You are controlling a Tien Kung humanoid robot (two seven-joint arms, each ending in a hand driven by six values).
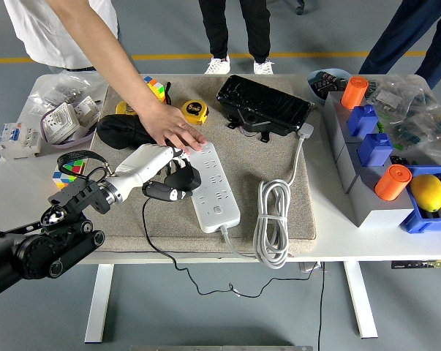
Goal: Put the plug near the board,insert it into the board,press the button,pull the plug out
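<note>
Your robot's left arm (41, 238) was black w/ round joints at 8 o'clock, silver wrist, white-shelled left hand (156, 170) w/ black fingers. Person (59, 25) at 11 o'clock wore white tee.

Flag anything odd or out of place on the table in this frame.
A person's hand rests on the far end of the power strip while the robot's left hand holds the black plug beside it. Otherwise nothing looks spilled or damaged.

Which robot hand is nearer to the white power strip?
Left. The left hand holds a black plug right beside the power strip, at its left edge. The right hand is not in view.
</note>
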